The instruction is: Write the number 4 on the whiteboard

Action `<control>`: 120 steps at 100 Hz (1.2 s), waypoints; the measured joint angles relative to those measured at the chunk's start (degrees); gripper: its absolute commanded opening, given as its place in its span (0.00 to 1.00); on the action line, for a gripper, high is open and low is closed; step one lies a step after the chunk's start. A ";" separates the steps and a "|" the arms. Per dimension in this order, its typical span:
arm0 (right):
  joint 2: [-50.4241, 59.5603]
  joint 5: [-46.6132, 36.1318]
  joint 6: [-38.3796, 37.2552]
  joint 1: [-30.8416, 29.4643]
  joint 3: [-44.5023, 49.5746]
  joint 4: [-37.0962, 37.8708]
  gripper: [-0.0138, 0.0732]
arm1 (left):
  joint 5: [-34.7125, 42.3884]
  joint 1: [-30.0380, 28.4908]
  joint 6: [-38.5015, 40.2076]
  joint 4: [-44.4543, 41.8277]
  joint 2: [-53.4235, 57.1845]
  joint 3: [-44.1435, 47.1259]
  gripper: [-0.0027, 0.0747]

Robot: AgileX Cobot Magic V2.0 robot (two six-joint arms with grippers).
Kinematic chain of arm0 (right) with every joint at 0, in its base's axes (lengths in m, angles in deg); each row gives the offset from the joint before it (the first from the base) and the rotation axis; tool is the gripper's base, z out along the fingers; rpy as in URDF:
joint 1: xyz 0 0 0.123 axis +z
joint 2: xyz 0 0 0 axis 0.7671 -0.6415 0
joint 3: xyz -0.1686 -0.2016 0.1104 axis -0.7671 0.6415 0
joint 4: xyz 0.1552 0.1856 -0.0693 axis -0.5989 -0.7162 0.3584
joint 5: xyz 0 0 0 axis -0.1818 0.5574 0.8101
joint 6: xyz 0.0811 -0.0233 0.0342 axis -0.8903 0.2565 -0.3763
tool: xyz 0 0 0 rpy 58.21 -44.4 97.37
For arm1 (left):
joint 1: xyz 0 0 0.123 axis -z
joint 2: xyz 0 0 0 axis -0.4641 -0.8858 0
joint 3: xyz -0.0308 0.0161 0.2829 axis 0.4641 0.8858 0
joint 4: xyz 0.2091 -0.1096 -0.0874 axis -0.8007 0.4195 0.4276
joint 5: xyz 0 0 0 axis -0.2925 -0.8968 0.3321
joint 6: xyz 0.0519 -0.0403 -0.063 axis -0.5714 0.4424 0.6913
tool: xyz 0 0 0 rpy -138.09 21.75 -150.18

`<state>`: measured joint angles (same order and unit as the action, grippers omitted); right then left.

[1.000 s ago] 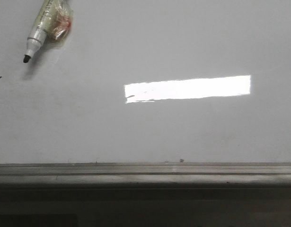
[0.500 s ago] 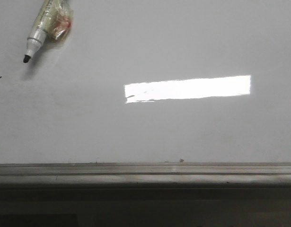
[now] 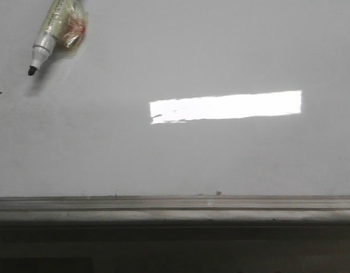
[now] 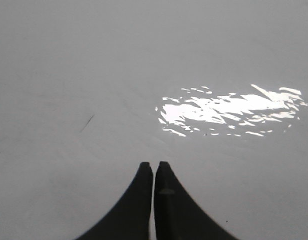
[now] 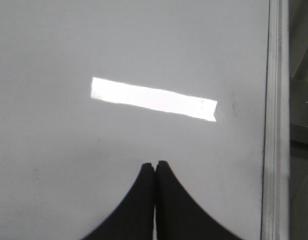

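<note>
The whiteboard (image 3: pixel 231 45) fills the front view, with a bright rectangular glare (image 3: pixel 226 106) and a grey metal ledge (image 3: pixel 175 206) along its near edge. No number 4 shows on it in any view. A white marker (image 3: pixel 42 46) with a black tip and a clear taped wrap lies at the far left of the board, apart from both grippers. My left gripper (image 4: pixel 154 164) is shut and empty over the bare whiteboard (image 4: pixel 68 60). My right gripper (image 5: pixel 155 163) is shut and empty over the whiteboard (image 5: pixel 68 40). Neither gripper shows in the front view.
A tiny dark speck (image 3: pixel 0 92) sits near the board's left edge. A faint short streak (image 4: pixel 86 123) shows in the left wrist view. The board's metal frame edge (image 5: pixel 275 120) runs beside my right gripper, with darker space beyond it.
</note>
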<state>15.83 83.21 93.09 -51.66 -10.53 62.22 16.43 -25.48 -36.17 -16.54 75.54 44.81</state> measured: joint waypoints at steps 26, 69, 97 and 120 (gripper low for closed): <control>0.00 -3.07 0.00 0.00 0.00 -13.92 0.08 | 1.68 0.00 0.00 6.96 0.00 0.00 0.01; 0.00 -2.50 -0.10 0.00 -0.47 -47.93 0.10 | 3.21 0.00 0.04 34.17 0.00 -1.22 0.01; -11.63 14.79 3.18 0.00 -13.46 -42.91 0.10 | -14.85 0.00 -3.37 23.55 -6.78 -18.52 0.01; -29.22 25.94 6.50 0.00 -24.96 -39.44 0.14 | -24.54 3.57 -8.80 23.67 -19.88 -28.37 0.01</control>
<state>-13.39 109.15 99.59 -51.66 -35.49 22.78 -8.11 -21.91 -44.96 7.14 55.66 16.44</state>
